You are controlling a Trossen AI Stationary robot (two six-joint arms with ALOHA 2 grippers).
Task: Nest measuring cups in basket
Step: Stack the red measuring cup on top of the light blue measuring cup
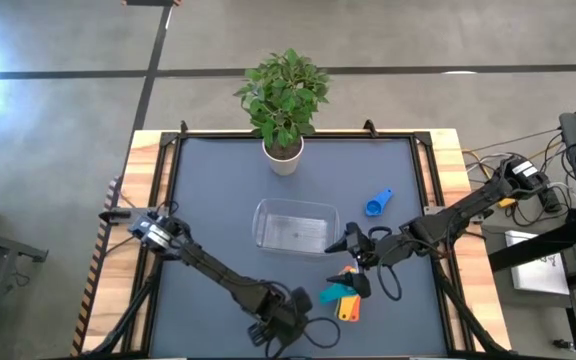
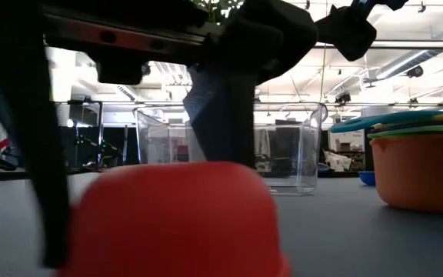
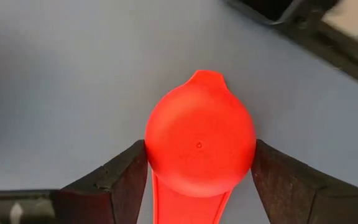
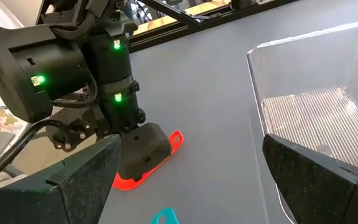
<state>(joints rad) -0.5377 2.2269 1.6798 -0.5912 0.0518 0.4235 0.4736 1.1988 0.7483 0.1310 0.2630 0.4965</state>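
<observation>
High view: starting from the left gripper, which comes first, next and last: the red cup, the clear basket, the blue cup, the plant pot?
From the left gripper at the table's near edge:
1. Red plastic measuring cup, between its fingers.
2. Clear rectangular plastic basket, mid-table.
3. Blue plastic measuring cup, right of the basket.
4. White plant pot, at the far edge.

The red measuring cup [image 3: 199,144] is smooth plastic with a soft sheen. The basket [image 1: 294,224] is clear glossy plastic, its floor finely ribbed. The tabletop [image 1: 218,190] is matt grey, framed by pale bare wood [image 1: 148,150] along its edges.
</observation>
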